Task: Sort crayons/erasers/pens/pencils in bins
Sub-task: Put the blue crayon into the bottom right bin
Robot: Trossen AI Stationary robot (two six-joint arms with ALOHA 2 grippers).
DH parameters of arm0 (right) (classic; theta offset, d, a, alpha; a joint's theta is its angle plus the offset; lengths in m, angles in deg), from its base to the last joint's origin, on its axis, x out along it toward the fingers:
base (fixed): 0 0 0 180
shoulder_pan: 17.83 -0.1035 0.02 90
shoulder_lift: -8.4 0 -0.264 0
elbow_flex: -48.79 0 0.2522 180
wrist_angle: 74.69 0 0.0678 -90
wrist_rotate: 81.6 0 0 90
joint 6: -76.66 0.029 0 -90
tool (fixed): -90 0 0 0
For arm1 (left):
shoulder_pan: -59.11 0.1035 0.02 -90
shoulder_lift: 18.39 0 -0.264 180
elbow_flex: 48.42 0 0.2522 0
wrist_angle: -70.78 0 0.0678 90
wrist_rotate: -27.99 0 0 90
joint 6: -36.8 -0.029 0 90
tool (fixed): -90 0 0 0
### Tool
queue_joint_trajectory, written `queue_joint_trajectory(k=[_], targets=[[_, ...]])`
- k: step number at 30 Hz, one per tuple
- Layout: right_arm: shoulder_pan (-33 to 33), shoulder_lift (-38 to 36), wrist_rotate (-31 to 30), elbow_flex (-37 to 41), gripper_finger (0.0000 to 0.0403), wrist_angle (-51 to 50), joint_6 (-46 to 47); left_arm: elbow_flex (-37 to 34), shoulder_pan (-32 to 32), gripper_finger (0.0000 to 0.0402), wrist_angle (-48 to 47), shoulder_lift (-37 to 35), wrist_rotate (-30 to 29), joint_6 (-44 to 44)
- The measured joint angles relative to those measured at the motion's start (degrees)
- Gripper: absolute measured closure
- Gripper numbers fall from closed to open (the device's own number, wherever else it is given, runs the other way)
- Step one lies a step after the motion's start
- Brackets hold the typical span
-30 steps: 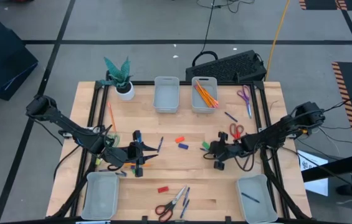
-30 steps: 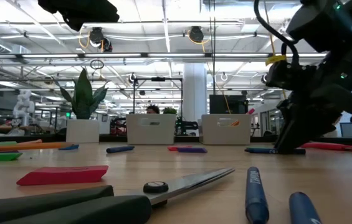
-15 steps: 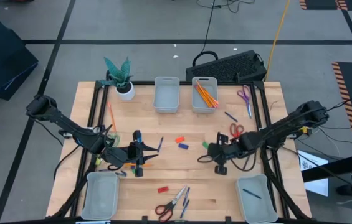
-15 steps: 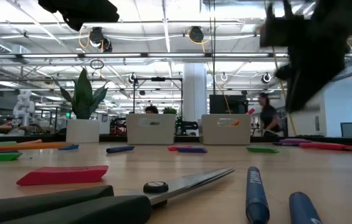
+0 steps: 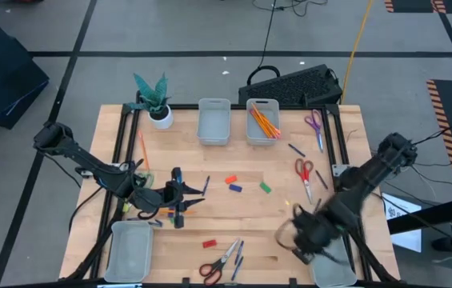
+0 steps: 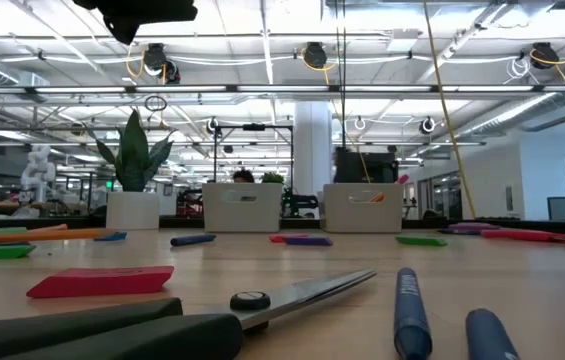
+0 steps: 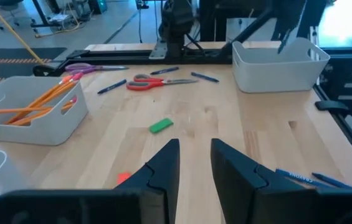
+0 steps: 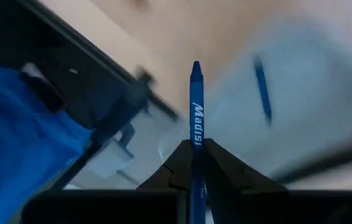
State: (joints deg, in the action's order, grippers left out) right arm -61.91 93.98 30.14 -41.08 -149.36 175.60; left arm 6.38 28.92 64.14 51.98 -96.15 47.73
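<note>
My right gripper [image 5: 299, 238] hangs beside the near right bin [image 5: 336, 268], shut on a blue crayon [image 8: 195, 106]. In the right wrist view that bin [image 8: 300, 68] lies below, with a blue stick [image 8: 261, 81] in it. My left gripper [image 5: 181, 198] waits left of the table's middle, open, with nothing between its fingers [image 7: 194, 163]. Red [image 5: 231, 180], blue [image 5: 236, 189] and green [image 5: 266, 187] erasers lie flat at mid-table, and another red one [image 5: 209, 243] lies nearer. Orange pencils [image 5: 264, 122] lie in the far right bin [image 5: 262, 106]. My right gripper pinches the blue crayon's lower part [image 8: 195, 148] between its two fingers. The crayon runs along the fingers and sticks out past their ends, its tip pointing away from the wrist. It is lifted clear of the table, over the near right bin.
An empty bin [image 5: 214, 122] stands at the far edge and another [image 5: 130, 250] at the near left. Scissors lie at the near edge [image 5: 219, 262], right of centre [image 5: 304, 172] and far right [image 5: 315, 124]. A potted plant [image 5: 158, 108] stands far left. Pens [image 5: 237, 258] lie by the near scissors.
My right gripper has risen from the table's middle, beside the green eraser, and swung toward the near right bin, carrying the blue crayon. It has left the low view, where the green eraser now shows.
</note>
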Motion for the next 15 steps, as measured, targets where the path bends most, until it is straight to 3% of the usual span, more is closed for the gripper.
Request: queue_joint_trajectory(k=[7,15], targets=[[-10.64,-0.1,-3.5,4.77,0.0383,0.79,22.87,0.0,0.02,0.0307,-0.64,0.0,1.55,-3.19],[-10.7,-0.02,-3.48,19.4,0.0358,11.15,20.56,0.0,0.17,0.0307,1.09,0.0,1.3,-5.31]])
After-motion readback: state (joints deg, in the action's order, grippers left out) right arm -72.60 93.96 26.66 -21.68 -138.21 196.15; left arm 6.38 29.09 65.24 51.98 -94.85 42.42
